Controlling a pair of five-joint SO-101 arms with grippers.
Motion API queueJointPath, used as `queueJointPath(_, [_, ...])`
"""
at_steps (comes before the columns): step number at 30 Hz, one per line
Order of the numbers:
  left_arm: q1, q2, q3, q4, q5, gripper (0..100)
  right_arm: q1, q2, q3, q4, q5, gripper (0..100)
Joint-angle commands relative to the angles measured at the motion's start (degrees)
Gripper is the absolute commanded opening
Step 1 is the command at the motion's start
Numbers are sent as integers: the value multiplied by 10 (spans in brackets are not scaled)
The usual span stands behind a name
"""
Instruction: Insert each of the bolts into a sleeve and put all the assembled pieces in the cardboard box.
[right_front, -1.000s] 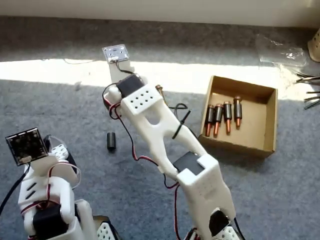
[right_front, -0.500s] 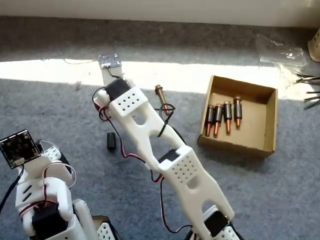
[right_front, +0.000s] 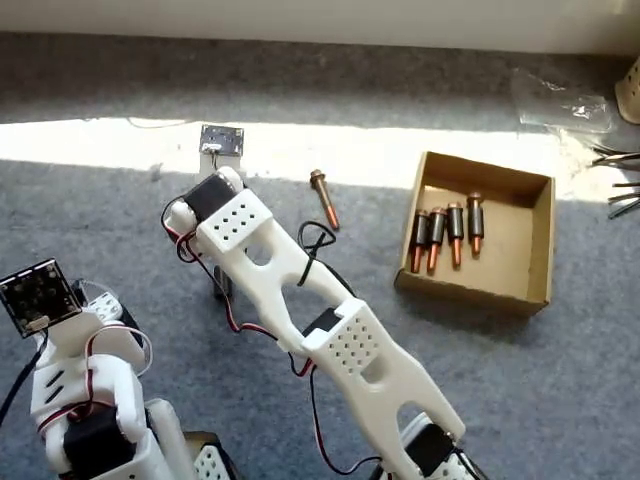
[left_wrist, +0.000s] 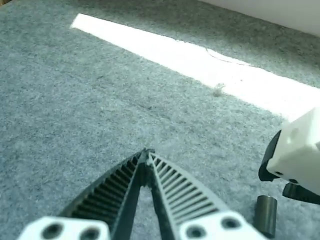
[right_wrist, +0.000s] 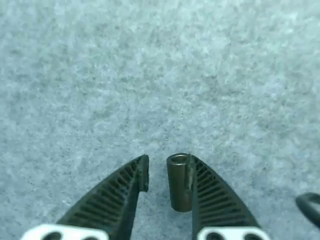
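Note:
A dark sleeve (right_wrist: 179, 182) stands upright on the grey carpet between the fingers of my open right gripper (right_wrist: 167, 172), against one finger and with a gap to the other. From above, the right arm (right_front: 240, 225) covers part of that sleeve (right_front: 221, 289). A copper bolt (right_front: 324, 198) lies loose on the carpet between the arm and the cardboard box (right_front: 535, 240). Several assembled pieces (right_front: 446, 233) lie side by side in the box. My left gripper (left_wrist: 146, 153) is shut and empty, well above the carpet, with the sleeve (left_wrist: 265, 215) off to its side.
The left arm (right_front: 70, 370) sits at the near left corner. A clear plastic bag (right_front: 560, 100) and some dark tools (right_front: 615, 180) lie past the box at the far right. A bright strip of sunlight crosses the carpet.
The right arm has swung left, away from the bolt, and now stands over the sleeve; the bolt lies uncovered. The left arm shifted slightly at first, then stayed.

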Motion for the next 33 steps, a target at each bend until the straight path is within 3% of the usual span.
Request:
queueJointPath(1, [-7, -4, -4, 3, 4, 10, -5, -9, -26, -14, -17, 110])
queueJointPath(19, [-7, -4, -3, 2, 4, 10, -23, 56, -27, 0, -14, 106])
queueJointPath(33, [-7, -4, 18, 0, 4, 11, -7, 58, -203, 105, -17, 105])
